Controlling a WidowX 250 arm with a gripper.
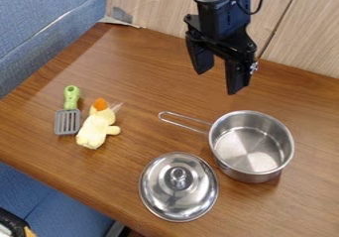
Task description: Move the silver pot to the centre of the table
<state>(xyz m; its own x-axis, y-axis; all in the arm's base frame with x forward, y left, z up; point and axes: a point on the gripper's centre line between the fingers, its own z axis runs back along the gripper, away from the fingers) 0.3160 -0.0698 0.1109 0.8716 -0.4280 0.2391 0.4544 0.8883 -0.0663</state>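
Above the wooden surface (139, 57), the end effector (217, 82) hangs empty, fingers apart. Lower it astride the rim of the metal saucepan (252, 149), right of centre in view; grip squarely; avoid the lid (179, 196).

On table (145, 77) | spatula (67, 121) left of toy (96, 130) | lid (177, 187) front-left of pot (252, 149)

Lettering, labels, brands, numbers, signs: none legible.
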